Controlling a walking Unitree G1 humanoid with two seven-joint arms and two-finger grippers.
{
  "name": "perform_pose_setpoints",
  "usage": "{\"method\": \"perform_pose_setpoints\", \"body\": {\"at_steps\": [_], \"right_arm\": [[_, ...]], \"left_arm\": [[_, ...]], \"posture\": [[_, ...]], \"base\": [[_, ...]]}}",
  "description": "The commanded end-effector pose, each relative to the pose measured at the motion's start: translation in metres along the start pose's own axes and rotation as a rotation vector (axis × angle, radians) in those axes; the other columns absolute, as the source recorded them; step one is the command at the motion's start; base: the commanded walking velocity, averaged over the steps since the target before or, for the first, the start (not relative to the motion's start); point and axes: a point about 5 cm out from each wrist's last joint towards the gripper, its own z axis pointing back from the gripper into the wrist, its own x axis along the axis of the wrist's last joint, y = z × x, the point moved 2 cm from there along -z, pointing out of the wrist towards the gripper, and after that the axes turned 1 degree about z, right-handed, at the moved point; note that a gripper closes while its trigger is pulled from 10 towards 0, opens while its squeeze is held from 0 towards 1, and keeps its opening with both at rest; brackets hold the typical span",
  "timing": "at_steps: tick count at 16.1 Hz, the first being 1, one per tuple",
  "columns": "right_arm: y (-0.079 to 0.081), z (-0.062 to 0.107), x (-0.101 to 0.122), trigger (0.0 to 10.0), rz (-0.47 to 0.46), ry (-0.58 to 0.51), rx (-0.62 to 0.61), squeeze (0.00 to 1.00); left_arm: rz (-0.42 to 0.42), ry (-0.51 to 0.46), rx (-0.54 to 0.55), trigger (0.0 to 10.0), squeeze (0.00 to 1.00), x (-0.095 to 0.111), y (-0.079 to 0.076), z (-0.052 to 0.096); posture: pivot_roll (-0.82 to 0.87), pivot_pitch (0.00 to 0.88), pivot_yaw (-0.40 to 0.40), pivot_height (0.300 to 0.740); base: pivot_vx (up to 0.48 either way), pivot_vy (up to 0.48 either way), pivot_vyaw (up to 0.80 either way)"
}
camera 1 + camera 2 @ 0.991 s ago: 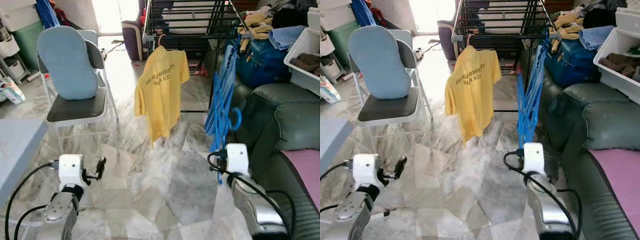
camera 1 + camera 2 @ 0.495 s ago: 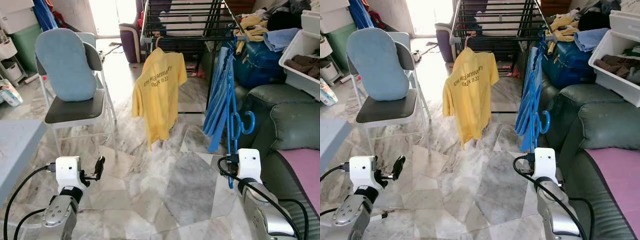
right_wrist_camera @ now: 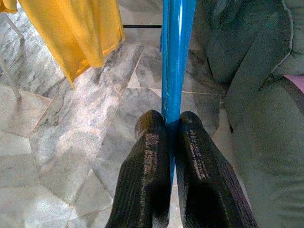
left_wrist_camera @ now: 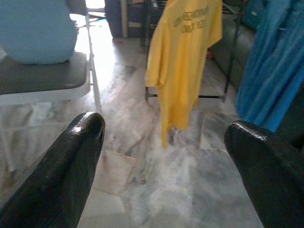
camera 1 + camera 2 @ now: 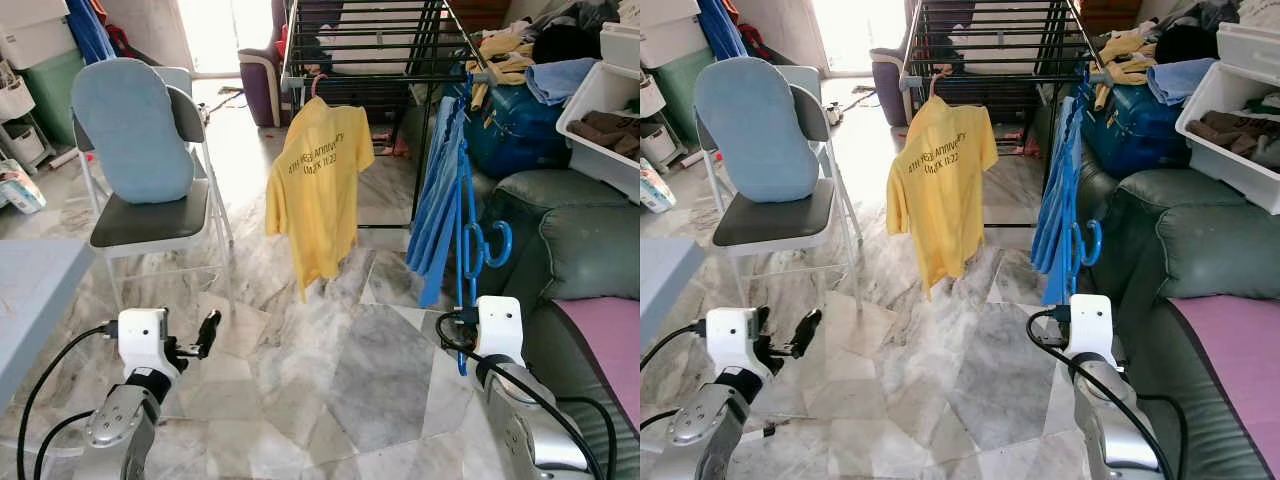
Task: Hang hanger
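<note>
The right end effector (image 3: pixel 172 135), held low beside the green sofa (image 5: pixel 590 250), pinches the shaft of a blue hanger (image 5: pixel 463 220) that stands upright with blue cloth (image 5: pixel 437 195) behind it. The left end effector (image 4: pixel 164 137) hovers above the marble floor (image 5: pixel 330 370), fingers spread apart and empty. A yellow shirt (image 5: pixel 318 190) with unreadable dark lettering hangs on the black drying rack (image 5: pixel 370 40).

Silver arms, white wrist blocks, black cables

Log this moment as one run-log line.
right gripper: shut on blue hanger | left gripper: open, idle | yellow shirt: hanging on drying rack | hanger: not yet hung
</note>
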Motion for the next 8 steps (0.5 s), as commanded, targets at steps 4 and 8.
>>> {"method": "perform_pose_setpoints", "body": {"at_steps": [4, 8], "right_arm": [[-0.006, 0.001, 0.008, 10.0, -0.009, -0.043, -0.022, 0.00], [-0.014, 0.005, 0.006, 10.0, -0.025, -0.056, -0.050, 0.00]], "left_arm": [[-0.012, 0.019, -0.063, 10.0, 0.00, 0.000, -0.003, -0.005], [-0.002, 0.020, -0.103, 10.0, 0.00, 0.000, -0.007, -0.012]], "posture": [[-0.08, 0.000, 0.036, 0.740], [-0.11, 0.000, 0.059, 0.740]], "base": [[0.000, 0.000, 0.00], [0.000, 0.000, 0.00]]}}
